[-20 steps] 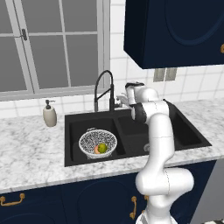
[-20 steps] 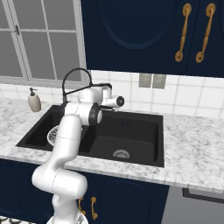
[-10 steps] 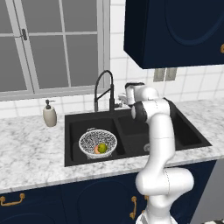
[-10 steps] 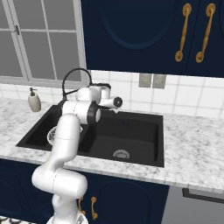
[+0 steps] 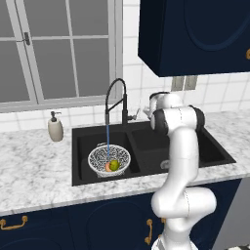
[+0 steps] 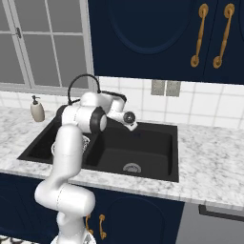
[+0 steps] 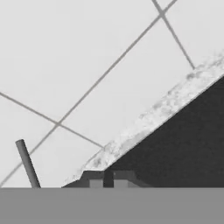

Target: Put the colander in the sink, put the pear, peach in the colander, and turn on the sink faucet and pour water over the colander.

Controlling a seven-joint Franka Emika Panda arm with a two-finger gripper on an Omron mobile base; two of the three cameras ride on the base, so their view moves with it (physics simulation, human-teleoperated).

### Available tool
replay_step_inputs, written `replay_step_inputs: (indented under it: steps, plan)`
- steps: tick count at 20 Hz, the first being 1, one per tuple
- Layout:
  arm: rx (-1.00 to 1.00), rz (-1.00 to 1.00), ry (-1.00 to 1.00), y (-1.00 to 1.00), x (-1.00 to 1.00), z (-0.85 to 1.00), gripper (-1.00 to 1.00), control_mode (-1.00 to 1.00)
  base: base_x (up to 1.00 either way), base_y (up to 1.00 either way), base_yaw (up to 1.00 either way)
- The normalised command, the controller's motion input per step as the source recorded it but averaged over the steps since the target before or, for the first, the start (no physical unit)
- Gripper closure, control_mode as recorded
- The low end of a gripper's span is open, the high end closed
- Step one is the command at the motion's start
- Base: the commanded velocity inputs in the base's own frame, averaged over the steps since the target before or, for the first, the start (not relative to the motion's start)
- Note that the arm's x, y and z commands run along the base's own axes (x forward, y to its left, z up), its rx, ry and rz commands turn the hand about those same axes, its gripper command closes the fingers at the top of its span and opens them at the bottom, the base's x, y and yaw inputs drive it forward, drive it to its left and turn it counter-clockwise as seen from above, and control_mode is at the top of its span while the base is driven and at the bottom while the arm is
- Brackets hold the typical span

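**Water running over the colander: arm beside the faucet handle**

Water falls as a thin blue stream from the spout of the sink faucet (image 5: 117, 100) into the colander (image 5: 109, 160), which sits in the left basin of the sink (image 5: 205, 149). Inside the colander lie the pear (image 5: 114, 165) and, touching it on its left, the peach (image 5: 108, 167); both are just in front of the stream.

The gripper (image 7: 105, 181) is raised behind the divider between the 2 basins, just to the right of the faucet base and close to the tiled wall. In the hand view its 2 fingertips stand nearly together with only a narrow gap between them and nothing held, and a thin dark rod (image 7: 27, 164), probably the faucet lever, rises just to their left.

Key relation: the lever lies to the side of the fingers, near them but apart, with its long axis slightly tilted in the hand view. The colander lies well to the left and below. Judged from this layout, all 3 steps appear done; remaining work is likely to keep the pour going.
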Motion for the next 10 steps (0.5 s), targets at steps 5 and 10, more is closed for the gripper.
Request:
replay_step_inputs:
  steps: [5, 10]
  plan:
    - [0.0, -0.11, -0.01, -0.84, -0.83, -0.1, 1.0, -1.0, 0.0, 0.0, 0.0]
    - [0.0, -0.02, -0.13, -0.32, -1.0, 0.22, 1.0, -1.0, 0.0, 0.0, 0.0]
